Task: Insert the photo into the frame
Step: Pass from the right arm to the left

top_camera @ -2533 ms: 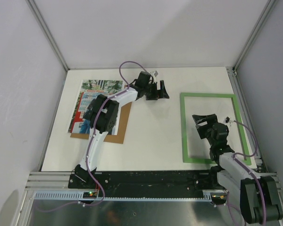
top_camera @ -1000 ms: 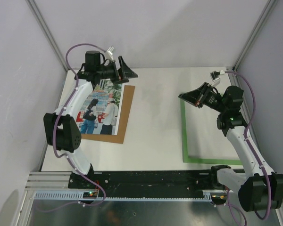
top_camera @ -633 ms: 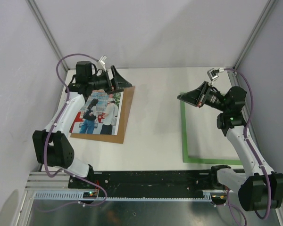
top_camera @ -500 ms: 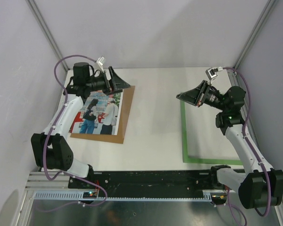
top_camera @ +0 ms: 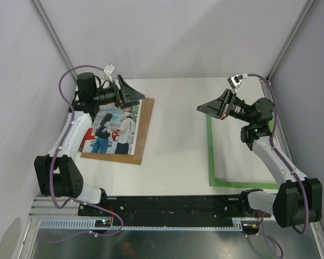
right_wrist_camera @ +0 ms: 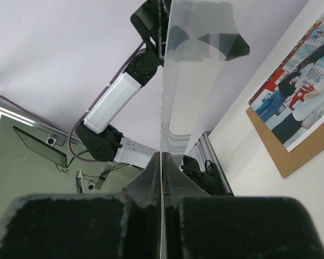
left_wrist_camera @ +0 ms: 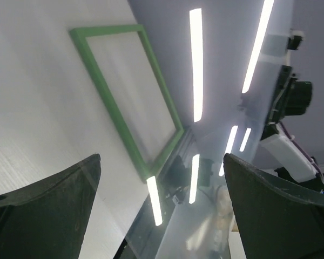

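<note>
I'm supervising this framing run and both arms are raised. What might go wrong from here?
The right fingers pinch the clear flat sheet by one edge only; it may slip or swing.
The open left fingers point toward that sheet, so a careless approach may knock it.
The colour photo of two people lies loose on the brown backing board; a brush could shift it.

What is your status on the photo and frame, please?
Left gripper open, raised by photo. Right gripper shut on clear pane. Photo on brown board, not in frame.
</note>
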Available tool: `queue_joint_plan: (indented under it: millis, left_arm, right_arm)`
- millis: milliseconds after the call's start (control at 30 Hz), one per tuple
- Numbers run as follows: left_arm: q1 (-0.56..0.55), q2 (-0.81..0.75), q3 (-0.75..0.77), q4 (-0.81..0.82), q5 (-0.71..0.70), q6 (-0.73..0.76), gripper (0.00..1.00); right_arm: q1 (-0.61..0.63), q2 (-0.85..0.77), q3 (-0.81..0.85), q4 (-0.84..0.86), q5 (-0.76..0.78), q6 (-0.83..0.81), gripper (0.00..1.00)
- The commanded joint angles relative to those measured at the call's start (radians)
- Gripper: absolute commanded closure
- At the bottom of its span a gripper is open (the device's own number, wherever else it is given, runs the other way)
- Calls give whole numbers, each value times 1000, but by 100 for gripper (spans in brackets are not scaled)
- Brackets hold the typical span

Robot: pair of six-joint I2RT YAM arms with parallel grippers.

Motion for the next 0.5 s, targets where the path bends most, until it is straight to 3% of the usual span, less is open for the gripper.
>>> queue_joint_plan:
  millis: [0, 133, 467]
  left_arm:
    - [11, -71, -1, 121, 91, -103, 0]
    - [11, -101, -13, 166, 114, -155, 2]
    - [13, -168, -27, 228, 137, -221, 18]
  right_arm:
    - [11, 41, 48, 143, -30, 19, 100]
    - [-1, 70, 47, 174, -45, 8, 100]
    - [-32, 94, 47, 73, -63, -99, 100]
